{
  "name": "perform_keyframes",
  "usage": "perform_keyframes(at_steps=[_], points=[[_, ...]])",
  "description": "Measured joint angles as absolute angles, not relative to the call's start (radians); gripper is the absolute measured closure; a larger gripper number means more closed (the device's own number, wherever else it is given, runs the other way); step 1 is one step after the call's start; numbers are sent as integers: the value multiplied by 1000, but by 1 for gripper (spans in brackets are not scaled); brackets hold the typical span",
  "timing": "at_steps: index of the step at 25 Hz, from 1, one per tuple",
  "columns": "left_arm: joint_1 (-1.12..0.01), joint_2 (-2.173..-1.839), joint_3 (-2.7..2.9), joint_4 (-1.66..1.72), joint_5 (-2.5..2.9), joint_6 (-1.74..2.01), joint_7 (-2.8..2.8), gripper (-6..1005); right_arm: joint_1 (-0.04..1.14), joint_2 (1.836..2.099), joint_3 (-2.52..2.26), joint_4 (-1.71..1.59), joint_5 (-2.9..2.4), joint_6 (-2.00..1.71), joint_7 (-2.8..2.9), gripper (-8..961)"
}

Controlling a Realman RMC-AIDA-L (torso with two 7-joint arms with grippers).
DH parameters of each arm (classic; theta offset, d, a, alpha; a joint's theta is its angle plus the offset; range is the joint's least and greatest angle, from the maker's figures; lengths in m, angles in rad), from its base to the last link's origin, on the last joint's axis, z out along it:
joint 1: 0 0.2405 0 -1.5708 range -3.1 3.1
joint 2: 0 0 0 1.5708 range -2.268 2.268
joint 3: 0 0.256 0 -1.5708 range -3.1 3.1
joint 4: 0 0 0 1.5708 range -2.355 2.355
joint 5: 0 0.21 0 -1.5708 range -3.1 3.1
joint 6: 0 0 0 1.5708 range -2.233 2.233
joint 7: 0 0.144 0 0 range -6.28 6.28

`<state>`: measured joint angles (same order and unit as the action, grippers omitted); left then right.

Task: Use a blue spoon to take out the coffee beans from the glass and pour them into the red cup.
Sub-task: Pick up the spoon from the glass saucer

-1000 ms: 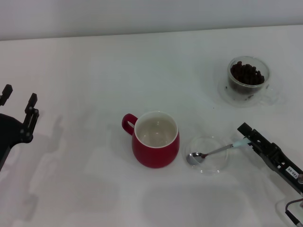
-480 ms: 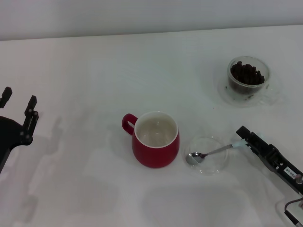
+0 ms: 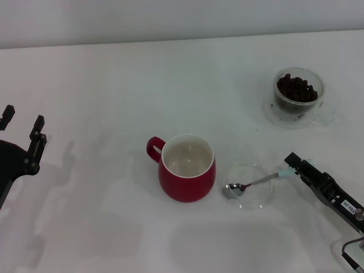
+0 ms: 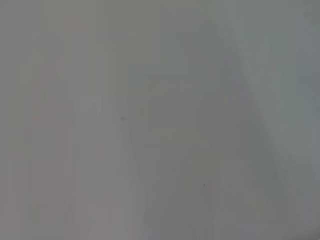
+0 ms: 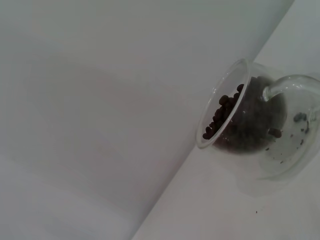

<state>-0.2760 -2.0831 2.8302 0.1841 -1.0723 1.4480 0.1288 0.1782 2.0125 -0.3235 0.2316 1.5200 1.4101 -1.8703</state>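
The red cup (image 3: 187,169) stands mid-table, its white inside bare. Just right of it, the blue spoon (image 3: 256,182) rests its metal bowl in a flat clear dish (image 3: 248,186), and its pale handle reaches to my right gripper (image 3: 291,166). That gripper lies low at the near right and is closing on the handle's end. The glass (image 3: 298,95) holding coffee beans (image 3: 296,88) sits at the far right, well beyond the gripper. The right wrist view shows the glass (image 5: 250,120) and beans (image 5: 222,112) from the side. My left gripper (image 3: 23,120) hangs open at the far left.
A few stray crumbs lie around the glass's foot. The table's back edge meets a pale wall. The left wrist view shows only blank grey surface.
My right gripper has slipped slightly toward the near edge, and the spoon's handle has shifted a little with it. The left arm has stayed still.
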Motion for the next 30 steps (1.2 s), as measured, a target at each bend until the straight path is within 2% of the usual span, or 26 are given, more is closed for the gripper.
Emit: perform_keyframes(at_steps=[10,30], points=[[-276,-2084,2830,184,-1072,1448,129,508,182,2013,-324,230,1520,1414,-1870,731],[-283,-2085,2830,186,-1093,1448,129,508,195,2013,-323,209,1520,1411,-1877,797]])
